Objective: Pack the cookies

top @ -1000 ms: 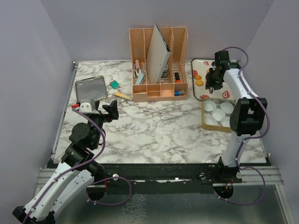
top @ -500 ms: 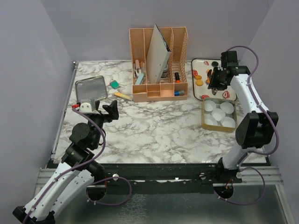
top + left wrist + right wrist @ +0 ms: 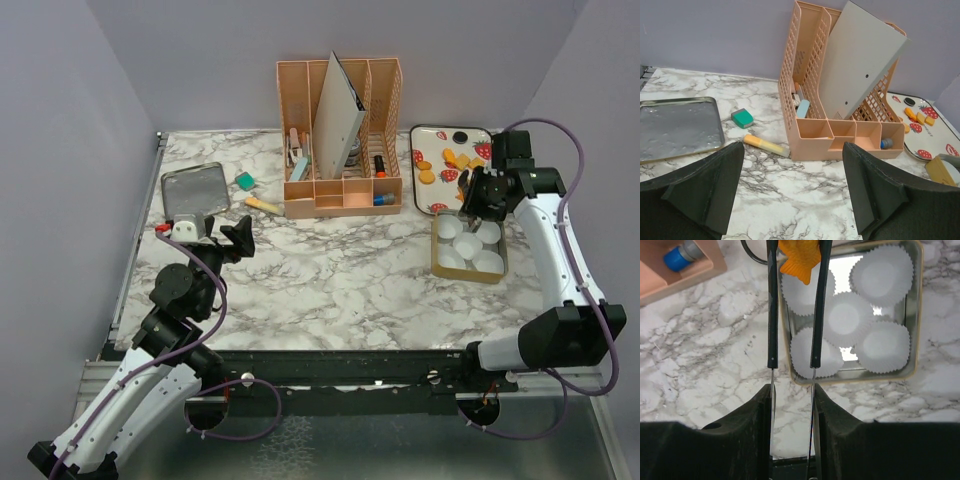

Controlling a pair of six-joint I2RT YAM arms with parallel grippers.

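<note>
My right gripper [image 3: 797, 247] holds tongs whose tips pinch a cookie [image 3: 800, 265] at the frame's top, so it may slip and miss the paper cup [image 3: 805, 297].

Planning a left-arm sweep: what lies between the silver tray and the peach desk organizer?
A green block and a yellow marker lie between the silver tray and organizer, clearest in the left wrist view.

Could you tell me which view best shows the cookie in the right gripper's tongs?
Right wrist: the cookie is pinched between the tongs' tips above the paper cups. From the top only part of it shows; the left wrist view misses it.
</note>
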